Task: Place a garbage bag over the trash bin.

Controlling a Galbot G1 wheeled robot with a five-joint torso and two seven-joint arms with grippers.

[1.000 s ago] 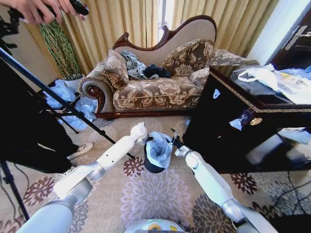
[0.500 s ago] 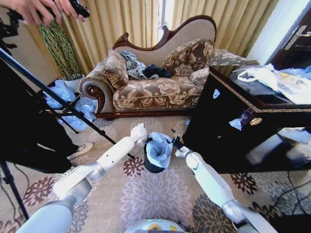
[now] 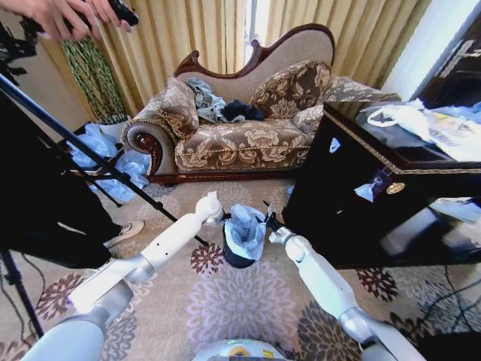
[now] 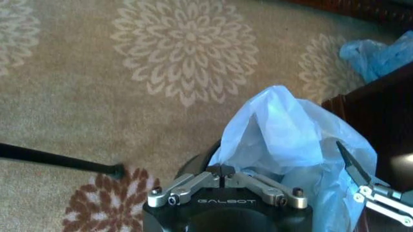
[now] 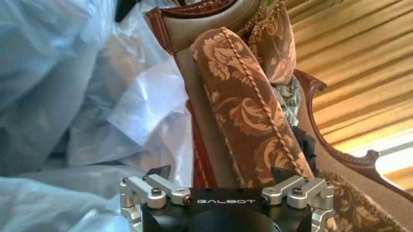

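My left gripper (image 3: 216,208) hangs low over the floral carpet (image 3: 240,301), its fingers pressed together on the thin edge of the garbage bag, the tips just at the rim of the small black cylindrical trash bin (image 3: 234,258) that stands immediately to its right. The thin, crinkly, pale blue translucent garbage bag (image 3: 246,229) sits in and over the mouth of that bin, its plastic bunched up above the rim and draped down the side facing my right gripper (image 3: 267,216). That right gripper is just to the right of the bag, fingers spread apart, one tip close against the plastic, with the glossy black cabinet (image 3: 361,203) beyond it.
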